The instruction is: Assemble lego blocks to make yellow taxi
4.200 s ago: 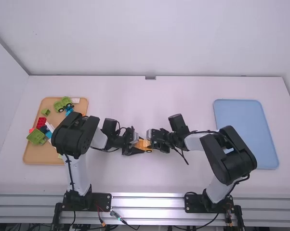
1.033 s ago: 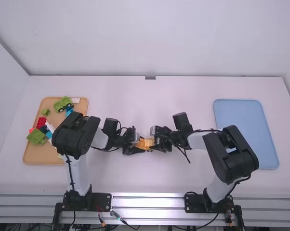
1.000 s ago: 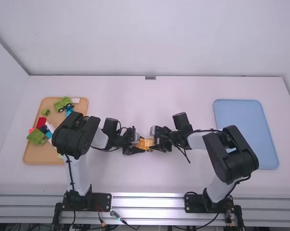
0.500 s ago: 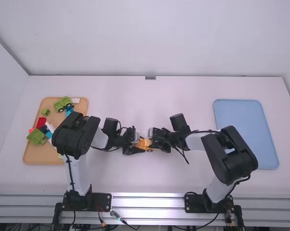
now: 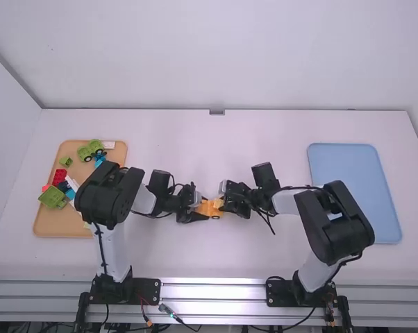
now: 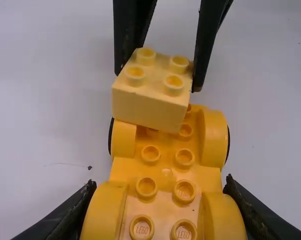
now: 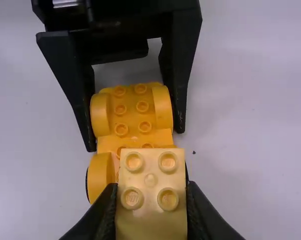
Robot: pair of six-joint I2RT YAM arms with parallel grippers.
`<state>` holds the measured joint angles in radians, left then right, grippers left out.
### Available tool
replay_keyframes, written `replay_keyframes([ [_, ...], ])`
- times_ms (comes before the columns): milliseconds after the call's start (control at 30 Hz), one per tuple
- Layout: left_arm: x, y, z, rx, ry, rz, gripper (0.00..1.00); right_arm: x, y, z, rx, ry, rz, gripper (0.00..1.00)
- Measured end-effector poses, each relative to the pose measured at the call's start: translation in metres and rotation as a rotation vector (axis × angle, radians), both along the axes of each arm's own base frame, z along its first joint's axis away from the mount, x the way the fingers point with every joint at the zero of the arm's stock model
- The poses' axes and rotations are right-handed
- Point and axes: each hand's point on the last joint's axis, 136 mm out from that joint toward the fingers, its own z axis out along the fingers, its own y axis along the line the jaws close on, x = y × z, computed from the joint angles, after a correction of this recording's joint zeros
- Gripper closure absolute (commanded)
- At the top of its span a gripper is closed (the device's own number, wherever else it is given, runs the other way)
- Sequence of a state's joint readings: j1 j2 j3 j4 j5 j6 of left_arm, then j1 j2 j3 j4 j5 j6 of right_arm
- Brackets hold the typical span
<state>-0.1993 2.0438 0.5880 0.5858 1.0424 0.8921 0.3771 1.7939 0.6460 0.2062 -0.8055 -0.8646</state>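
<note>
Left gripper (image 7: 135, 139) grasps orange base (image 6: 165, 172), right gripper (image 6: 158, 81) grasps yellow block (image 6: 148, 109); square it over studs (image 6: 184, 157), press straight down

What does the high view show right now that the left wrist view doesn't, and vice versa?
High view: the blue tray, and the tan tray with the red block on it.
Left wrist view: the four studs atop the pale yellow block, and a dark speck.
Both: that block in the right gripper, and the orange-yellow car base in the left gripper.
</note>
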Motion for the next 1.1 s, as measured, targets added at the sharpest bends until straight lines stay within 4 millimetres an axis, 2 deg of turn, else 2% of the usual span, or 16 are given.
replay_keyframes([
  [267, -0.001, 0.0, 0.0, 0.001, -0.004, -0.005, 0.45, -0.008, 0.004, -0.001, -0.008, 0.015, 0.031, 0.96],
  [667, -0.003, 0.0, 0.0, 0.005, -0.01, -0.025, 0.45, -0.011, 0.004, 0.0, -0.046, 0.042, 0.057, 0.97],
  [1100, -0.004, 0.0, 0.0, 0.005, -0.001, -0.028, 0.44, -0.001, 0.014, 0.0, -0.01, 0.005, 0.065, 0.97],
])
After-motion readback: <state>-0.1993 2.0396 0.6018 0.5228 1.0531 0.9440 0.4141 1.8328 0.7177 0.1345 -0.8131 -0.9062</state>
